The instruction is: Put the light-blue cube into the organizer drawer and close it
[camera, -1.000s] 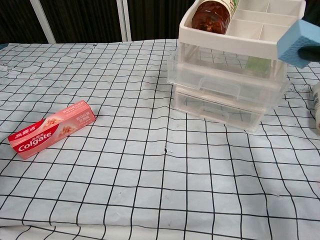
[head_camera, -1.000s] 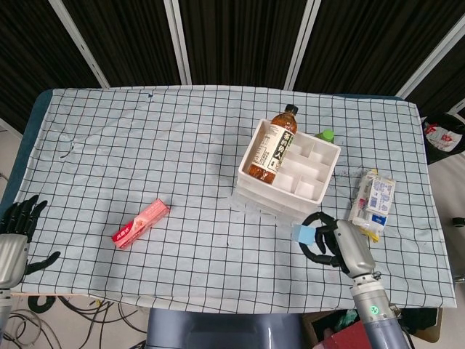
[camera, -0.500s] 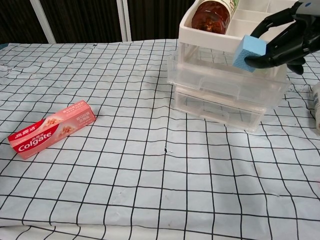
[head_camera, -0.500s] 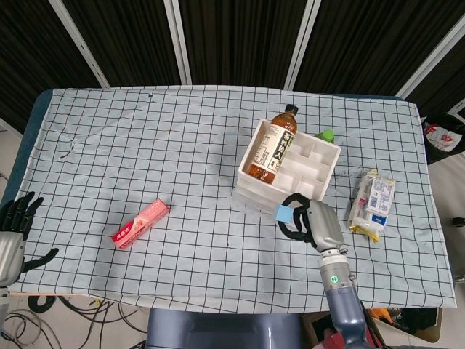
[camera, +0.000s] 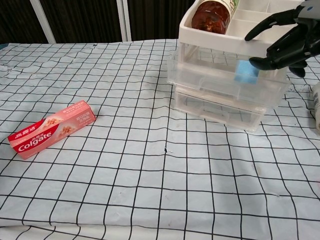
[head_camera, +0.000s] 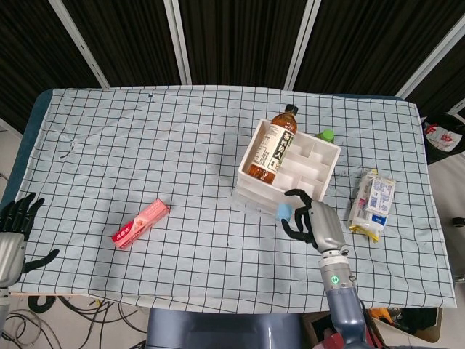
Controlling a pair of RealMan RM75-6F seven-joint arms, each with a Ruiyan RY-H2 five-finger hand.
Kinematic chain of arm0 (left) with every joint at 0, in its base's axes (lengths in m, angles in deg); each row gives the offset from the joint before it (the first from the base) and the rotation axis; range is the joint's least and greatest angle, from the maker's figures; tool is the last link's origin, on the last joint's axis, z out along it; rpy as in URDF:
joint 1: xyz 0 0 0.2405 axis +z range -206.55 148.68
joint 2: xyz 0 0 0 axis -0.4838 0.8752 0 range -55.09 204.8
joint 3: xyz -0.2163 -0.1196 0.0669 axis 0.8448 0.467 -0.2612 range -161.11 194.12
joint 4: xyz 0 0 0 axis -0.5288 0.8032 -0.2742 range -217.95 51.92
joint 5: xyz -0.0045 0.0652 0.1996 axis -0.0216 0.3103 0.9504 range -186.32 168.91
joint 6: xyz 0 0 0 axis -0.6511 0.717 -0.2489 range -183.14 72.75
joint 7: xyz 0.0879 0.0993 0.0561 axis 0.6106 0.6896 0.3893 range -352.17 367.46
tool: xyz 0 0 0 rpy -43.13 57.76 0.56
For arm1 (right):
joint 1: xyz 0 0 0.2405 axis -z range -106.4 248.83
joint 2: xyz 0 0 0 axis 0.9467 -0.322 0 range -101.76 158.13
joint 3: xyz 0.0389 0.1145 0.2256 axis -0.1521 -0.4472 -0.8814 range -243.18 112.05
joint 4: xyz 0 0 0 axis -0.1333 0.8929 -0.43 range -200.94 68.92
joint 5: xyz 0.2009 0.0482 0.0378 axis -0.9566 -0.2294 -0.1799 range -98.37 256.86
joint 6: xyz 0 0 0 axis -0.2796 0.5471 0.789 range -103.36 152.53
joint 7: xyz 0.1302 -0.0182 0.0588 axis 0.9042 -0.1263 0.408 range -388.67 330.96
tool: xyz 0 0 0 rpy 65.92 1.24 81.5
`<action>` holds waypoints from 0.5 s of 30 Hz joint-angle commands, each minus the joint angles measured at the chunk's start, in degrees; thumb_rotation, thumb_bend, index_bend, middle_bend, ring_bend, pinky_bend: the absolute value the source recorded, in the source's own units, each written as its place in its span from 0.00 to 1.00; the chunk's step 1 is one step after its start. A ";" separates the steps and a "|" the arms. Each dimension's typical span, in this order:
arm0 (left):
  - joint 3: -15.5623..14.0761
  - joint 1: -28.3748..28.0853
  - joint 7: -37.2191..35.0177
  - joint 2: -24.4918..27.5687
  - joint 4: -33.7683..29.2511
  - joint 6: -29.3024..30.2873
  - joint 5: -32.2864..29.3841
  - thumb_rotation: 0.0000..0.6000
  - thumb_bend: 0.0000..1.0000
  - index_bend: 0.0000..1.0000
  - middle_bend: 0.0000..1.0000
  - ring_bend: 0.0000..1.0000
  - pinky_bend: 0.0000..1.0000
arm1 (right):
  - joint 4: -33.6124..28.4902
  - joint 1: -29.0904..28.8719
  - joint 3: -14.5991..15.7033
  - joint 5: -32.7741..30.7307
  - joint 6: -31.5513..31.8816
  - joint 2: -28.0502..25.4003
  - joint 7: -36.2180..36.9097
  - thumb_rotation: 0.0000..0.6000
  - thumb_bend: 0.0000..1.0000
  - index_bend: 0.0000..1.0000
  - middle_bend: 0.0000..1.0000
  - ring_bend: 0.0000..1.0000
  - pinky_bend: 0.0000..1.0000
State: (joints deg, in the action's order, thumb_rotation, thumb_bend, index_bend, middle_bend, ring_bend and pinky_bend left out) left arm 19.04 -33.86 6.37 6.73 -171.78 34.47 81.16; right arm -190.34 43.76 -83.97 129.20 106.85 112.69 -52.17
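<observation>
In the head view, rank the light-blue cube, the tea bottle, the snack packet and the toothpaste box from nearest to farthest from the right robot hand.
1. Light-blue cube: right at the fingers of the right robot hand, in the organizer's pulled-out drawer.
2. Snack packet: to the hand's right on the cloth.
3. Tea bottle: lying across the organizer's top tray, behind the hand.
4. Toothpaste box: far left.

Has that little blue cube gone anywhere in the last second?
Yes. The light-blue cube has travelled left from the chest view's right edge and down into the organizer's open upper drawer. The right hand no longer holds it.
</observation>
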 commanded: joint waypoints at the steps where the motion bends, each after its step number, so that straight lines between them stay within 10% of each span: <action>1: -0.01 -0.01 0.01 0.00 -0.01 -0.03 -0.01 1.00 0.01 0.00 0.00 0.00 0.00 | 0.25 0.21 0.41 0.69 0.24 0.07 0.40 1.00 0.28 0.20 0.84 0.88 0.79; 6: 0.03 -0.02 -0.05 0.06 -0.05 -0.07 -0.10 1.00 0.01 0.00 0.00 0.00 0.00 | -0.17 0.66 0.70 1.22 0.35 -0.20 1.43 1.00 0.28 0.22 0.83 0.88 0.79; 15: -0.07 -0.07 0.15 -0.02 -0.09 -0.25 -0.08 1.00 0.01 0.00 0.00 0.00 0.00 | -6.78 3.54 5.52 9.49 0.84 -2.01 4.44 1.00 0.29 0.67 0.82 0.86 0.79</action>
State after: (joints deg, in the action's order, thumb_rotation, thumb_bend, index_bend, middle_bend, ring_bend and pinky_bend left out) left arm 18.98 -33.93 6.52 6.71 -171.87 34.22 81.07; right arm -195.42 46.33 -80.04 136.67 107.60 111.27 -48.70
